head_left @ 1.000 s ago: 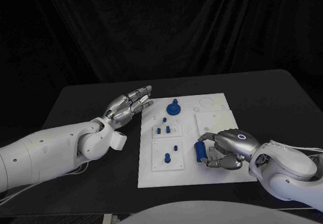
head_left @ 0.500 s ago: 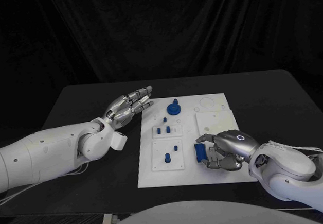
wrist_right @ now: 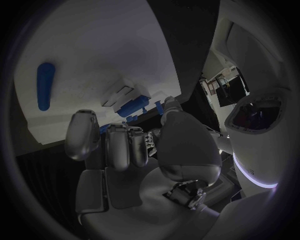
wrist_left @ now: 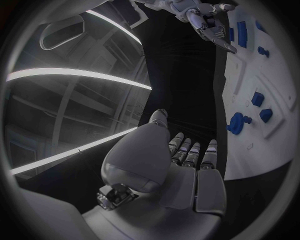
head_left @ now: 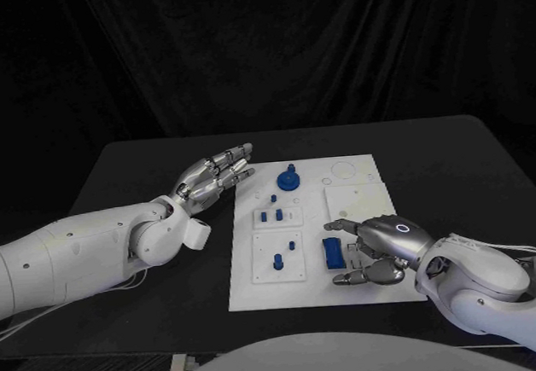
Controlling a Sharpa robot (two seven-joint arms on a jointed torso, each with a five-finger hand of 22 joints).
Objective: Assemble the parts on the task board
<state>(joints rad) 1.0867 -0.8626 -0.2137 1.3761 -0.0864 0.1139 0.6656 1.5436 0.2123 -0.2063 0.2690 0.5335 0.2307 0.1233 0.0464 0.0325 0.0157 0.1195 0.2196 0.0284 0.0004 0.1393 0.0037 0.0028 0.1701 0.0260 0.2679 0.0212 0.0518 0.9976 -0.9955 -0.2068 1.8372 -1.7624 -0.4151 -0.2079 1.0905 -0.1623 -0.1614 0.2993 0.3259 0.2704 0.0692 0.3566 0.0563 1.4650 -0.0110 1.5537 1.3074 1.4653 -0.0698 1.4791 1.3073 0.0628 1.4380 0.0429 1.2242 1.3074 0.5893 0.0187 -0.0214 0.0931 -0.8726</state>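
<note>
While the right hand (head_left: 378, 248) hovers with loosely curled fingers just beside the blue bar-shaped part (head_left: 332, 251), holding nothing, that part lies flat near the task board's (head_left: 358, 203) near right corner. A good grip would pinch its long sides squarely. The left hand (head_left: 213, 176) waits open, fingers extended, beside the board. No legible writing or brand appears.

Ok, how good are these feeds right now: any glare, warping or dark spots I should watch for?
Head view: even light, black backdrop, the white board bright but readable, blue pieces crisp. Left wrist view: strong fisheye bend along the board's edge, bright light streaks in the room, the left hand fairly dark. Right wrist view: dim overall, the right hand in shadow, the long blue piece slightly soft.
</note>
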